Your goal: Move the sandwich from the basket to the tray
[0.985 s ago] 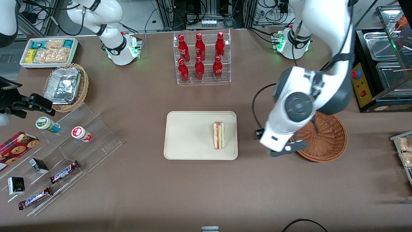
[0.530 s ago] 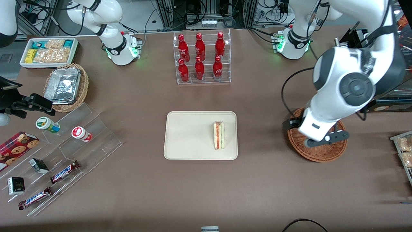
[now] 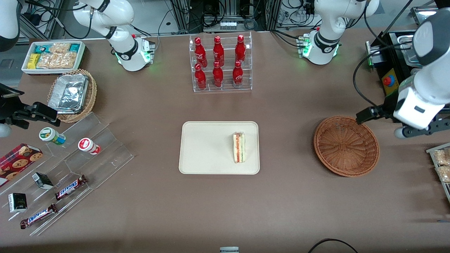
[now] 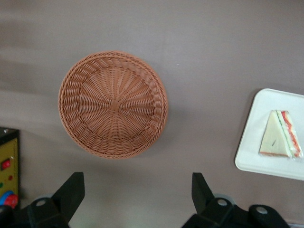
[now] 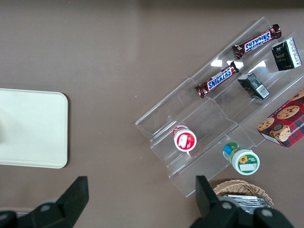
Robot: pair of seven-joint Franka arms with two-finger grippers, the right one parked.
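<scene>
In the front view, the small triangular white-bread sandwich [image 3: 239, 147] is lying on the flat cream rectangular tray [image 3: 204, 147], close to the tray's edge nearest the round reddish-brown wicker basket [image 3: 346, 146]. The left arm's gripper [image 3: 420, 130] is hanging near the working arm's end of the brown bench [image 3: 281, 203], just beside the basket.

In the left wrist view, the gripper's black fingers [image 4: 71, 192] are standing wide apart, holding nothing, with the basket [image 4: 113, 104] and the sandwich [image 4: 280, 135] well apart from each other.
</scene>
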